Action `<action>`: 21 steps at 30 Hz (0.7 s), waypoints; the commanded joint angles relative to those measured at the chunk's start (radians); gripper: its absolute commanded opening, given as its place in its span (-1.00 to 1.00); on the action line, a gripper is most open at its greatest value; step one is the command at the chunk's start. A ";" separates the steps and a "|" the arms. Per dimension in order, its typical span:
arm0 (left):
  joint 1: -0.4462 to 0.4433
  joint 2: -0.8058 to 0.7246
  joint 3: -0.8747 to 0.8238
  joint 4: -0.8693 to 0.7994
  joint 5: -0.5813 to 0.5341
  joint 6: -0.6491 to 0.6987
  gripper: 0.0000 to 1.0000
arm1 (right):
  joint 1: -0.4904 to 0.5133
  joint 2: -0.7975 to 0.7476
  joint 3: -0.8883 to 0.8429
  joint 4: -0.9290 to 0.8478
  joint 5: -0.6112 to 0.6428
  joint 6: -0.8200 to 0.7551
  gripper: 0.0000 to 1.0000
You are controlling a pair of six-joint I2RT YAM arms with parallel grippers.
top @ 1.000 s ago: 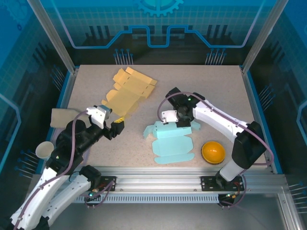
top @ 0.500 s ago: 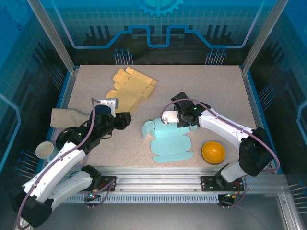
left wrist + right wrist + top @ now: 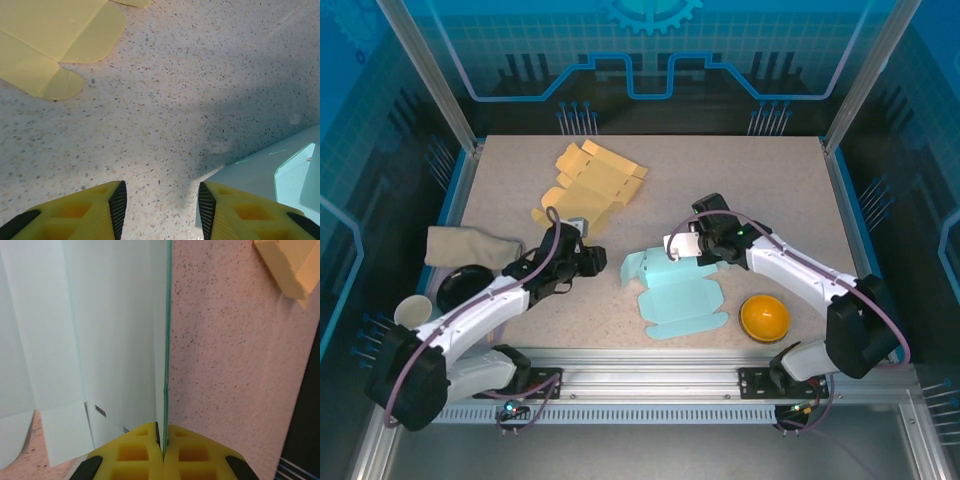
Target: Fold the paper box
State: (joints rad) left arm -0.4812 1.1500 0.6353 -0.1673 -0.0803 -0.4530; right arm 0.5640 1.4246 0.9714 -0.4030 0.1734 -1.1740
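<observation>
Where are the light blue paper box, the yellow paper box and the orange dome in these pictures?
light blue paper box (image 3: 682, 300): top external view, on its flat middle panel.
yellow paper box (image 3: 592, 185): top external view, on its flat middle panel.
orange dome (image 3: 764, 316): top external view, on the top of its rounded surface.

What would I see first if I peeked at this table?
The light blue paper box catches the eye first. It lies unfolded in the middle of the table, and the right arm has its jaws shut on the box's far edge. Next come the round orange thing near the front right and the flat yellow cardboard sheet at the back left.
</observation>
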 commanded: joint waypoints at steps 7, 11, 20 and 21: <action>-0.070 0.070 -0.050 0.206 0.114 0.167 -0.16 | 0.055 0.023 -0.196 0.357 0.158 -0.148 -1.00; -0.088 0.078 -0.091 0.239 0.104 0.176 -0.19 | 0.068 0.027 -0.301 0.583 0.216 -0.204 -1.00; -0.089 -0.013 -0.157 0.253 0.068 0.199 -0.21 | 0.080 0.005 -0.404 0.807 0.231 -0.254 -1.00; -0.091 -0.024 -0.162 0.256 0.070 0.193 -0.21 | 0.079 -0.004 -0.403 0.814 0.230 -0.245 -1.00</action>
State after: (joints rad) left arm -0.5598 1.1656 0.4973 0.0772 -0.0105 -0.2832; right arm 0.6369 1.4258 0.5884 0.3279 0.3527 -1.3933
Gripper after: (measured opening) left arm 0.395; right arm 0.043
